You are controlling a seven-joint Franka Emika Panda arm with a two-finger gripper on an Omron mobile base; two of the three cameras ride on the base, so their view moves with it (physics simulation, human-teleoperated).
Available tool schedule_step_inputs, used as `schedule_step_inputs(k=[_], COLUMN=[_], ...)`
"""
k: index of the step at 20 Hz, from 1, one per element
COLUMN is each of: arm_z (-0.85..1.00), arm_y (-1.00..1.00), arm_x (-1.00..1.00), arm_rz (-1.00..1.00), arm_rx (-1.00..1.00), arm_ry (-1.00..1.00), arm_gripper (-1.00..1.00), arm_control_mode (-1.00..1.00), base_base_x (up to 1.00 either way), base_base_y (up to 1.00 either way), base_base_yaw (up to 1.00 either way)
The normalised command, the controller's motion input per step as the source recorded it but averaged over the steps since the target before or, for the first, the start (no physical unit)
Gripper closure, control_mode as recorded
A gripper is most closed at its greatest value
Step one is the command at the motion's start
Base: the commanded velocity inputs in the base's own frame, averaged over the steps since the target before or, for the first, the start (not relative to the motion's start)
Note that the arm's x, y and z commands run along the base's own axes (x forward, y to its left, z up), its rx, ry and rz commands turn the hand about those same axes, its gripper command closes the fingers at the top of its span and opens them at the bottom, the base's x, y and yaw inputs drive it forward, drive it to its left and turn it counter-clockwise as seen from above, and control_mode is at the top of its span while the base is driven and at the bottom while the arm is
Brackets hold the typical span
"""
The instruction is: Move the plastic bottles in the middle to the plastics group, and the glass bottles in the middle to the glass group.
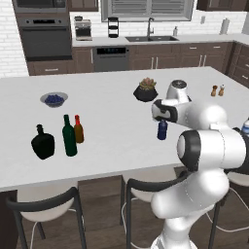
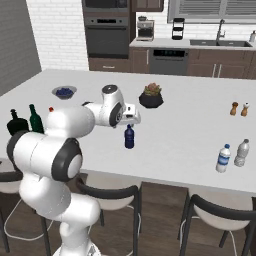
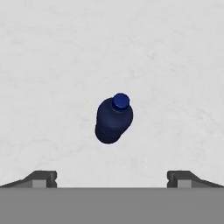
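Counter: we see a long white island counter [image 1: 112,146] carrying every bottle, with dark stools tucked under its near edge.
Arm: we see the white arm [image 1: 209,146] rise from the base, bend at a dark elbow joint and reach forward, level over the counter, its wrist turned so the hand looks straight down.
Gripper: the gripper [image 3: 112,178] hangs above the dark blue bottle, well clear of its cap; we see the two finger tips spread wide apart with nothing between them.
Green bottle: the tall green bottle [image 1: 69,136] stands upright at the counter's left, between the black flask [image 1: 43,142] and the amber bottle [image 1: 78,129], close beside both.
Dark blue bottle: we find the dark blue bottle [image 3: 113,119] upright in the middle of the counter, alone, directly below the hand.
Clear bottles: in the right base view a clear bottle with a blue label [image 2: 223,158] stands just beside a second clear bottle [image 2: 241,153] near the counter's right end, well apart from the blue one.
Other items: a potted succulent [image 1: 146,90], a bowl of blueberries [image 1: 54,99] and two small shakers [image 1: 217,90] sit farther back.
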Motion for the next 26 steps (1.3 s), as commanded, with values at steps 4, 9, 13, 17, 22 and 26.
schedule_step_inputs(k=[4,9,13,17,22,26], arm_z=[-0.07,-0.16,-0.05,-0.12,-0.25,-0.18], arm_y=[0.0,0.0,-0.07,-0.07,0.0,0.0], arm_x=[0.41,0.16,0.0,0.0,0.12,0.21], arm_rz=[-0.08,-0.01,0.0,0.0,0.0,0.0], arm_rx=[0.04,0.01,0.0,0.0,0.02,0.02], arm_ry=[0.0,0.0,0.02,0.05,0.0,0.0], arm_gripper=[-1.0,-1.0,-1.0,-1.0,-1.0,-1.0], arm_control_mode=[-1.0,-1.0,-1.0,-1.0,-1.0,-1.0], base_base_x=[0.0,0.0,0.0,0.0,0.0,0.0], base_base_y=[0.0,0.0,0.0,0.0,0.0,0.0], base_base_yaw=[0.0,0.0,0.0,0.0,0.0,0.0])
